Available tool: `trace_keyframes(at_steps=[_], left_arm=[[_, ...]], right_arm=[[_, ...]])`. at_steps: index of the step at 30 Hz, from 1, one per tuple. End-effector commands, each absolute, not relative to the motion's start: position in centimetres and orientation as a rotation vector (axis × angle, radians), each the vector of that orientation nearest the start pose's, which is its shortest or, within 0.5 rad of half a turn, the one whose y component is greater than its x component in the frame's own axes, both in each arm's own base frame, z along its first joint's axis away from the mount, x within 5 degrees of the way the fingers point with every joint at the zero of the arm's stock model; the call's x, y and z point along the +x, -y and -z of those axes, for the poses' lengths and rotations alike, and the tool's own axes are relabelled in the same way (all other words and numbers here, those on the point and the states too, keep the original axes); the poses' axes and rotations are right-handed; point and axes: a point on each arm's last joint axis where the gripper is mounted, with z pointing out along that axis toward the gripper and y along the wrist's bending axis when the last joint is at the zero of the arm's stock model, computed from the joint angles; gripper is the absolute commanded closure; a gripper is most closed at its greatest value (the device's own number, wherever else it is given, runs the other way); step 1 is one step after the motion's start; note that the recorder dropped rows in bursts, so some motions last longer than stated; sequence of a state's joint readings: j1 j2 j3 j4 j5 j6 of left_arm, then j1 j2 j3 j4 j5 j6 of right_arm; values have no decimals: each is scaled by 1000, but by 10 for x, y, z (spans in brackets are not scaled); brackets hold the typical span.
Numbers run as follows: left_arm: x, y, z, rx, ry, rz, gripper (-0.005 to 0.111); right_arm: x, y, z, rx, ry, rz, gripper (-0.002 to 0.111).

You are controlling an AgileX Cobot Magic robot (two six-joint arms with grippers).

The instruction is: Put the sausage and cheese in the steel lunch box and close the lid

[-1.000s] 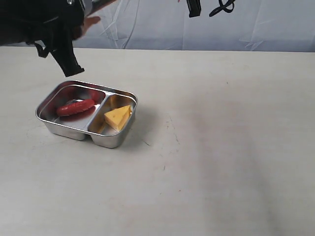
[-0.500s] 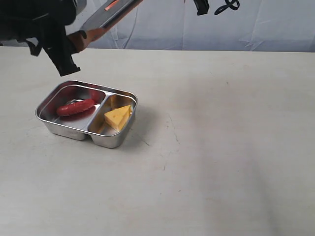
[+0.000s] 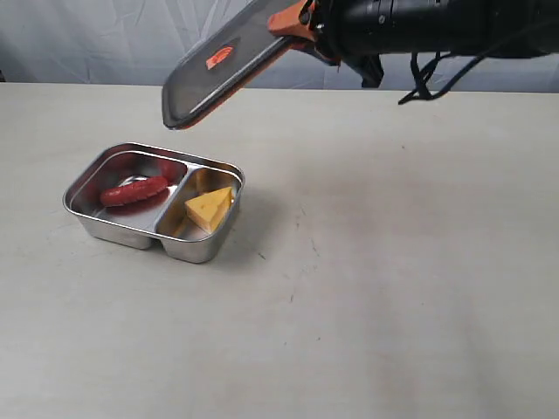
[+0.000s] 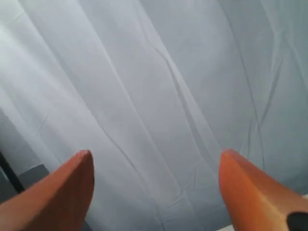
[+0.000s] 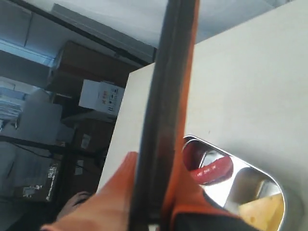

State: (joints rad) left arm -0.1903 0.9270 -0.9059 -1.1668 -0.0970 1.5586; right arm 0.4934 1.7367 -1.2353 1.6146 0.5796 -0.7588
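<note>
The steel lunch box [image 3: 113, 229] stands on the left of the table. The sausage [image 3: 133, 189] lies in its larger compartment and the cheese [image 3: 210, 207] in the smaller one. The dark lid [image 3: 231, 65] with its orange rim hangs tilted in the air, above and behind the box. My right gripper [image 3: 301, 22] is shut on the lid's far upper edge. In the right wrist view the lid [image 5: 166, 96] runs edge-on between the orange fingers, my right gripper [image 5: 156, 163], with the sausage [image 5: 214, 169], cheese [image 5: 260, 211] and box [image 5: 240, 160] below. My left gripper [image 4: 155, 159] is open, empty, facing the curtain.
The pale table [image 3: 393, 262] stretches bare to the right and front of the box. A white curtain [image 3: 105, 44] hangs behind the table. Beyond the table's edge the right wrist view shows cardboard boxes and shelving [image 5: 72, 96].
The left arm has gone from the exterior view. The right arm has swung in from the top right, and the lid has come down and to the right into full view.
</note>
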Motion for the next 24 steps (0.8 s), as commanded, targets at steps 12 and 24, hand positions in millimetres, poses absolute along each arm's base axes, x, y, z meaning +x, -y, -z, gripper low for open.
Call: trace_keyframes(at_steps=[12,24], left_arm=[[195,18,-425,172,-1432,-202,38],[195,16,-425,158,-1430,-214,38]], right_arm=[[280,-267,-264,-179,-2187,-1152,109],[293,-273,-294,-723,-1843,-774,109]])
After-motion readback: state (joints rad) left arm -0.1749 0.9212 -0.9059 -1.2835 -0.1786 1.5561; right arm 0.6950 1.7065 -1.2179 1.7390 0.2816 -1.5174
